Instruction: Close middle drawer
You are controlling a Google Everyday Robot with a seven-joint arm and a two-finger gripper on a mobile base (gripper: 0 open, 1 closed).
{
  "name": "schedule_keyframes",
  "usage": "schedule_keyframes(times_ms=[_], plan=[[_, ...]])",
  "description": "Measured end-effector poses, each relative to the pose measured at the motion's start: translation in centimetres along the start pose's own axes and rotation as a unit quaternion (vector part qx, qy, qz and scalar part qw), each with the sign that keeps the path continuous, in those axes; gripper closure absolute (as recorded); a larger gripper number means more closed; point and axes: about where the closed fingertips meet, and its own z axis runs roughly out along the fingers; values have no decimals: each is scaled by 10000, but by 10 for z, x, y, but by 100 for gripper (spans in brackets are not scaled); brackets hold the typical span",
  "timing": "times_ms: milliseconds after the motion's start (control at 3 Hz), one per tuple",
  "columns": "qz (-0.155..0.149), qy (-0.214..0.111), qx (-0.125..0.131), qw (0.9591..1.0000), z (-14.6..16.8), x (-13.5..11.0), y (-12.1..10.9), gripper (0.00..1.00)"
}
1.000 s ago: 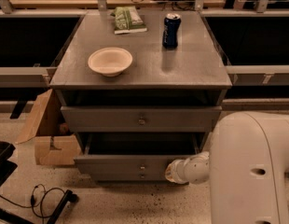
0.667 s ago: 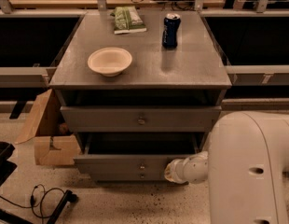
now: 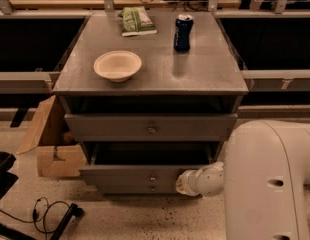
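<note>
The grey cabinet [image 3: 150,79] has three drawers. The middle drawer [image 3: 130,175] stands pulled out, its dark box open above its flat front, with a small round knob [image 3: 152,177]. The top drawer [image 3: 110,127] is nearly shut. The lowest drawer front [image 3: 130,188] shows just under the middle one. My gripper [image 3: 181,182] is at the end of the white arm, right at the right end of the middle drawer's front.
On the cabinet top are a cream bowl [image 3: 117,65], a blue can [image 3: 183,32] and a green packet [image 3: 137,20]. An open cardboard box [image 3: 50,144] stands at the left. Cables [image 3: 47,214] lie on the speckled floor. My white arm body [image 3: 270,179] fills the lower right.
</note>
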Motion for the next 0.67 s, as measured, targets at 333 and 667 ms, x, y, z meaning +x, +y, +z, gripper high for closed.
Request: schedule_keyframes(times_ms=[333,667], plan=[[-127,-71,-11,9999,7,-5,0,100],[-126,-72,-11,9999,6,-5,2,86]])
